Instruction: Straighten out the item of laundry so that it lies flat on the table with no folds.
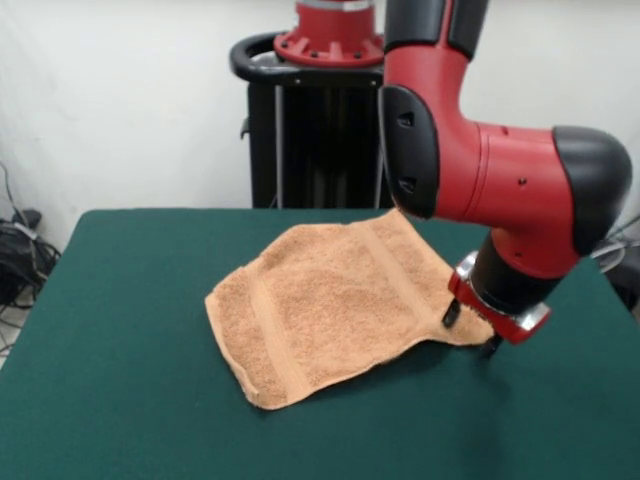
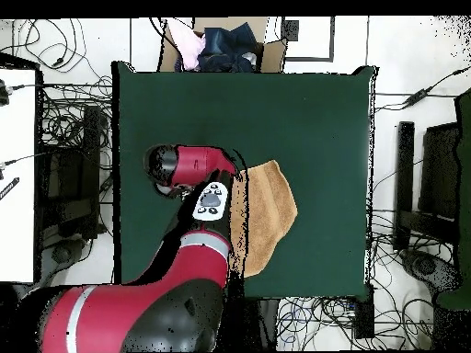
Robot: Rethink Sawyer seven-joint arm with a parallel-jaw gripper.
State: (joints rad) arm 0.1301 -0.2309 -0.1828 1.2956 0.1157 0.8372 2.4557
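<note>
The gripper [image 1: 472, 332] is down at the towel's [image 1: 335, 305] four-o'clock corner in the front view, fingers either side of that edge; pinching or not, I cannot tell. The towel sits mid-table [image 1: 120, 340], slightly rumpled. Wide green room lies at nine and six o'clock.

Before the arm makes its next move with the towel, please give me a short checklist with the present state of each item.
1. Towel fully on the table: ok.
2. Towel flat, no folds: not ok; the corner by the gripper looks curled.
3. Gripper down at that corner: ok.
4. Fingers closed on cloth: cannot tell.
5. Bare table beside the towel for spreading: ok.
6. Overhead view of the grasp point: not ok; the arm covers it.
</note>
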